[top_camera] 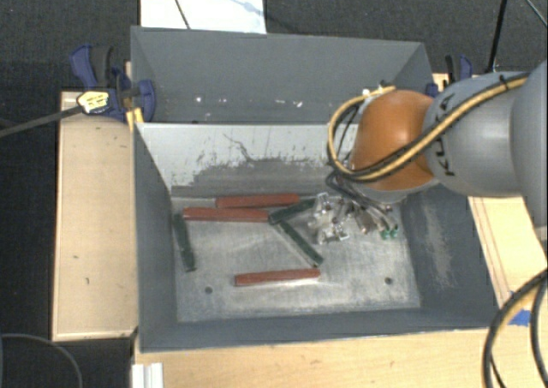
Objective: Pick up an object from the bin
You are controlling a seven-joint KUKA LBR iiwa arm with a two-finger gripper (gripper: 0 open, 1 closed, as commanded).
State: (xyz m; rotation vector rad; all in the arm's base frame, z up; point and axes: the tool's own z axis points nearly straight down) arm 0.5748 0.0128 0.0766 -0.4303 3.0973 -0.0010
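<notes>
arm in from right | wrist lowered | jaws seemingly pointing down-left

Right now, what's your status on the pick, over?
Gripper down at crossed dark green sticks, right of centre. Hold unconfirmed. Two red-brown bars close beside them.

A dark green stick lies flat and slanted near the middle of the bin floor, its upper end meeting a second dark green stick, also flat, in a V shape.
</notes>
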